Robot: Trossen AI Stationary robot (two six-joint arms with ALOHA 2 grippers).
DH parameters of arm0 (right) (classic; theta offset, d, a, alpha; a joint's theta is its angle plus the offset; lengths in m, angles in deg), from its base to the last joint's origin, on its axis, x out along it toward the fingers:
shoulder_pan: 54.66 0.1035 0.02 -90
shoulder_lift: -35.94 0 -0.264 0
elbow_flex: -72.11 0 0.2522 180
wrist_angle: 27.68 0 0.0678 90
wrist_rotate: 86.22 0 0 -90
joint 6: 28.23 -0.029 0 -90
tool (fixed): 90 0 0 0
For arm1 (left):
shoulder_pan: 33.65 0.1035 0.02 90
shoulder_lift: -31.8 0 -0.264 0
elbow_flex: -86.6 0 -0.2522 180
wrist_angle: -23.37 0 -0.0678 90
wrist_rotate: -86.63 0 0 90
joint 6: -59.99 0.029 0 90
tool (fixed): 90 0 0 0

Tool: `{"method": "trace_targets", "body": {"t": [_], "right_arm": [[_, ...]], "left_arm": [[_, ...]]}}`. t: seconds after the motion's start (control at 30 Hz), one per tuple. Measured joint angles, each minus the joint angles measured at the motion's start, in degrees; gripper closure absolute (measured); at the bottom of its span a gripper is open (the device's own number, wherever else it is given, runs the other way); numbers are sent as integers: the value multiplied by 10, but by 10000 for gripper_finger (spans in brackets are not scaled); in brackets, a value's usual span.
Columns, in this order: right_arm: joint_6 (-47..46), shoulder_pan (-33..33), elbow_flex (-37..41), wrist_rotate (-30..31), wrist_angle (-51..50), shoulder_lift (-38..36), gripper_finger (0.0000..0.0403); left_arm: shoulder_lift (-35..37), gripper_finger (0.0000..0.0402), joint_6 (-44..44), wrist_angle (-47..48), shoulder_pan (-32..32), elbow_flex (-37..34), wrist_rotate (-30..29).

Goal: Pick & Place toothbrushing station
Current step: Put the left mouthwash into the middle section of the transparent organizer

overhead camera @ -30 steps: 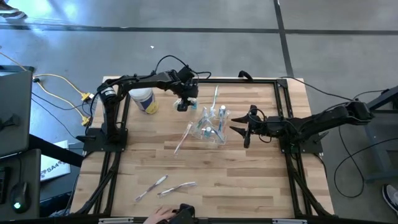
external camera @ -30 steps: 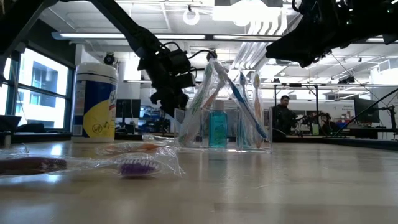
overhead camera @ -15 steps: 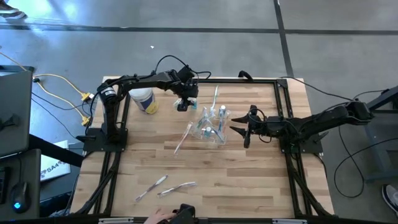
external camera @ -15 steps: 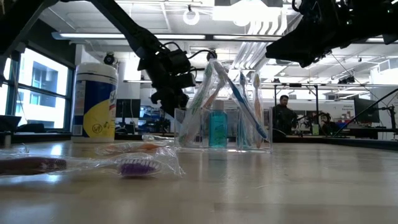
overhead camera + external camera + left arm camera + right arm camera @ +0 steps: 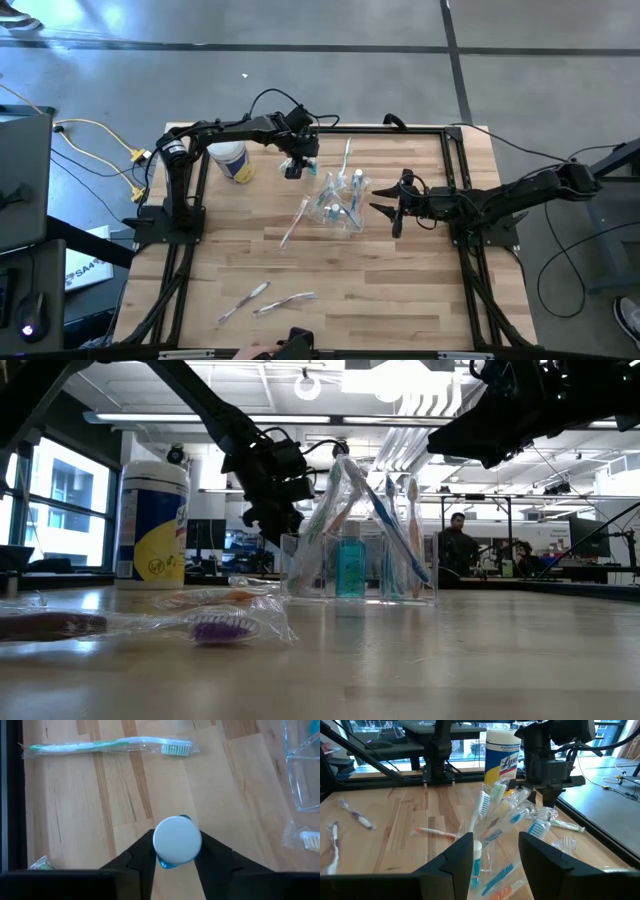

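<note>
The toothbrushing station, a clear boxy holder with several toothbrushes and a teal bottle in it, stands on its base mid-table; it also shows in the low view and the right wrist view. My left gripper is just beyond the station's far left corner, shut on a small blue bottle with a round white cap. My right gripper is open and empty just right of the station, its fingers pointing at it. My left gripper pinches the small bottle between its two fingers, which sit on opposite sides just under the white cap. The fingers point down from above and the bottle stands upright. I cannot tell whether its base is on the table.
A white tub with a yellow label stands at the far left. Wrapped toothbrushes lie loose: one left of the station, one beyond it, two near the front edge. A black frame borders the table. A hand shows at the near edge.
Both arms have kept still. The hand at the table's near edge has drawn back a little.
</note>
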Motion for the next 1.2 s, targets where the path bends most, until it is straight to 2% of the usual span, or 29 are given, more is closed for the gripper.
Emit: {"method": "trace_targets", "body": {"t": [0.1,0.4,0.6,0.77,0.93,1.07,1.2], "right_arm": [[0,0,0,0,0,0,252],[0,0,0,0,0,0,252],[0,0,0,0,0,0,252],[-2,0,0,0,0,0,252],[-2,0,0,0,0,0,252],[-2,0,0,4,0,0,252],[-2,0,0,18,0,0,252]], "left_arm": [[0,310,0,-1,0,0,0],[0,310,-10,0,0,0,-5],[15,310,-52,8,-4,0,-106],[49,310,-89,28,-4,-1,-122],[101,310,-125,63,-15,-1,-181],[155,310,-137,96,-43,0,-223],[203,310,-179,124,-82,0,-236]]}}
